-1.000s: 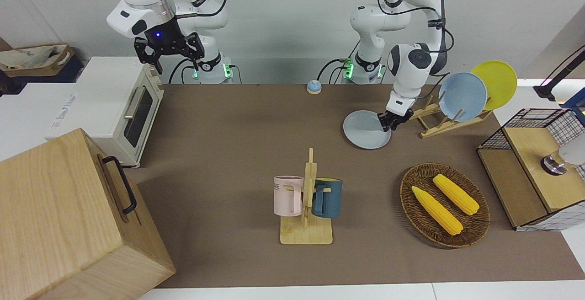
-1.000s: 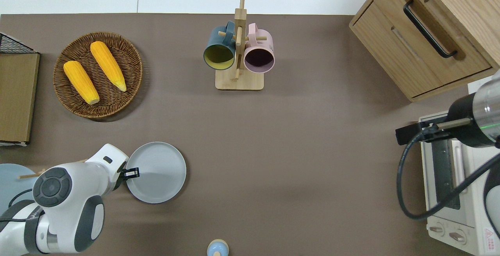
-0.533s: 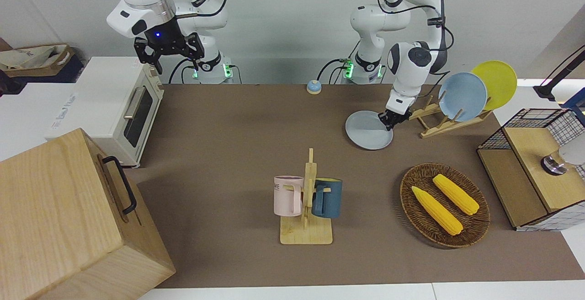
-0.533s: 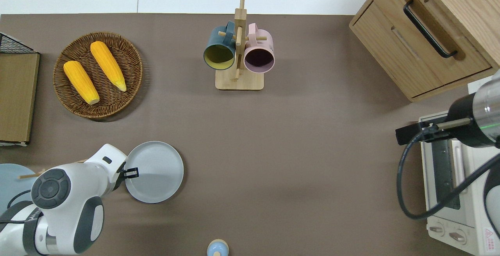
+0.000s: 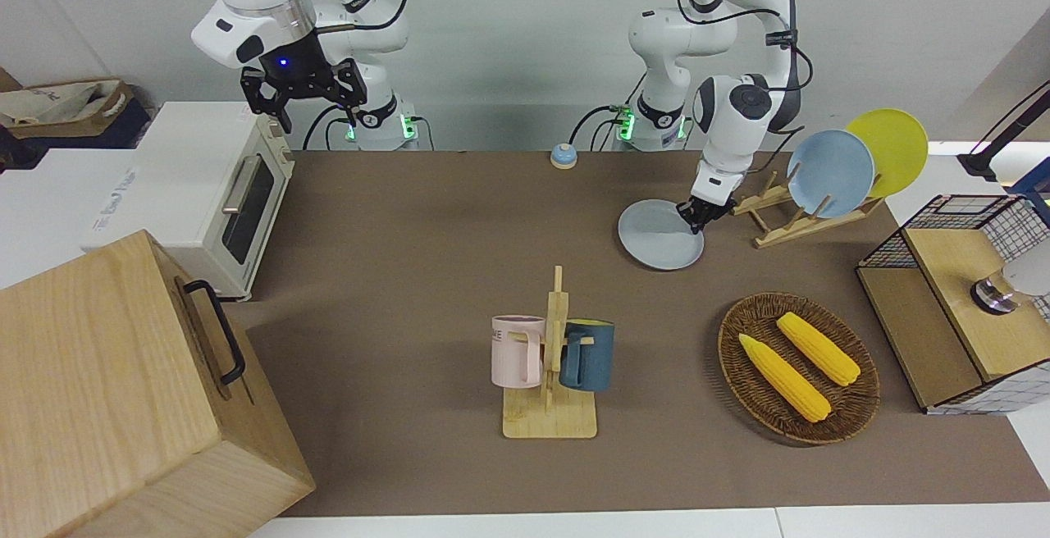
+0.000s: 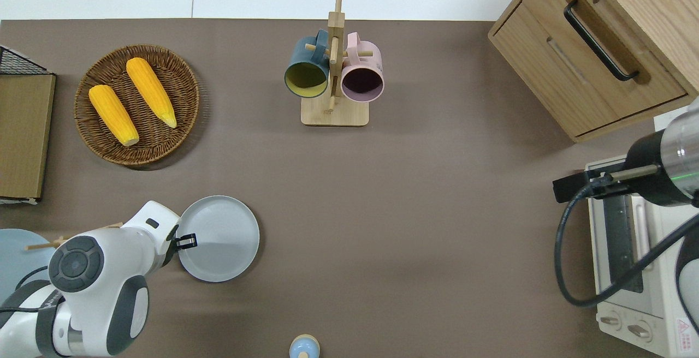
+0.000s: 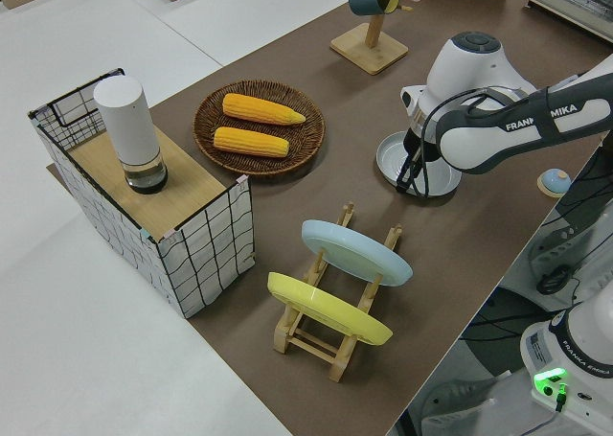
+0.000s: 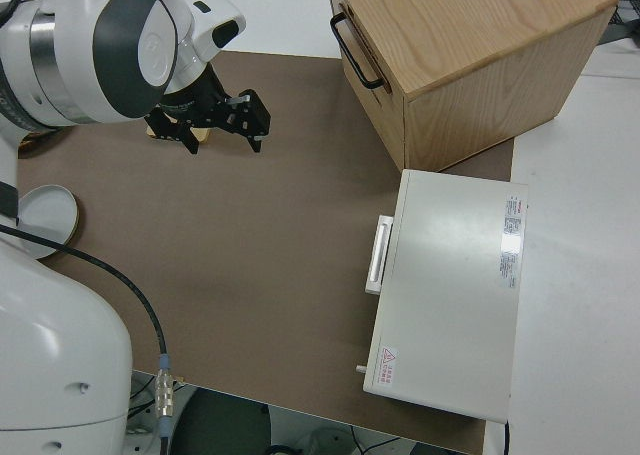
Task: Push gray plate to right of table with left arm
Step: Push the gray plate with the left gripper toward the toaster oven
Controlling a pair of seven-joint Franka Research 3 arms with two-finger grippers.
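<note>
Gray plate point(image 6: 219, 239) flat on the table point(image 6: 415, 205), toward the left arm's end, near the robots; bare brown top alongside toward the right arm's end. Left pincer point(image 6: 185, 241) low at the plate's rim, arm bent down steeply; fingers seemingly closed, though hard to judge. Right arm parked, pincer point(image 5: 303, 95) spread.

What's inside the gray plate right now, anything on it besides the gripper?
The gray plate holds nothing loose. Only the left gripper reaches over its rim at the edge toward the left arm's end. The patch directly under the fingers is hidden.
</note>
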